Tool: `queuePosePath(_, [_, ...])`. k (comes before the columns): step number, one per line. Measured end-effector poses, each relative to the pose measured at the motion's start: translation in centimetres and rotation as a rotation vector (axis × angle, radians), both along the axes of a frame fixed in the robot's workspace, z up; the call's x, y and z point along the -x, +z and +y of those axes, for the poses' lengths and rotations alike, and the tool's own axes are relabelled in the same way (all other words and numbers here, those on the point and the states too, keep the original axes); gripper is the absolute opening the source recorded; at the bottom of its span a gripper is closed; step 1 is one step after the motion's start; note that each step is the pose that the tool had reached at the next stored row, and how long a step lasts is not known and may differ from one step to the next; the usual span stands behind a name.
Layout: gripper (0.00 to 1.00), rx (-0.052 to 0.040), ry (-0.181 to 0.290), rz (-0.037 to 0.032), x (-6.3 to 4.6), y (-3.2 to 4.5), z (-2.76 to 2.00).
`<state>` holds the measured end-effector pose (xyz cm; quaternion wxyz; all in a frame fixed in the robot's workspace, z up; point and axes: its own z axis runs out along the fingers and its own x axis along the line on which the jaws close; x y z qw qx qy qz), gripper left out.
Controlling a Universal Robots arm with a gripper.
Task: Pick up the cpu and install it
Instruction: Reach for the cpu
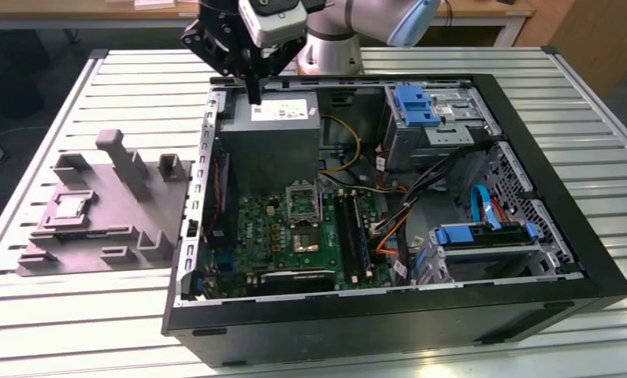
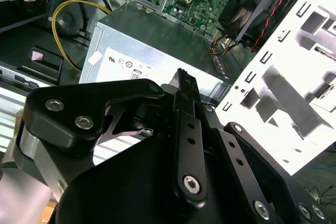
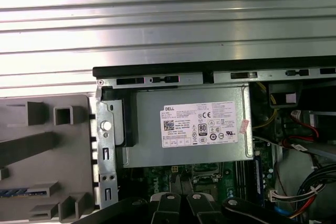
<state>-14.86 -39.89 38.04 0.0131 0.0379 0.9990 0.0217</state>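
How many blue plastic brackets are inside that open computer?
2: one blue bracket at the case's far side, a second blue bracket nearer the camera. More may be hidden.

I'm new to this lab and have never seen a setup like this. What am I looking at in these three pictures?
The machine is a single robot arm with a gripper at its end. The exterior view comes from a camera standing off the arm, looking down on a slatted metal table. Both wrist views come from cameras riding on the arm, so the gripper's dark links loom close in them. On the table lies an open computer case, with its green motherboard and a grey power supply showing inside. Beside the case, on the exterior view's left, sits a grey holder. The cpu, a small silvery square, rests on it. The gripper hangs above the power supply, shut and holding nothing.
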Motion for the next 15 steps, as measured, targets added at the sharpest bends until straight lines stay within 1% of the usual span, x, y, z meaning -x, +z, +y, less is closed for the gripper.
queuePosePath(15, [0.11, 0.0000, 0.000, 0.0000, 0.32, -0.11, 0.00])
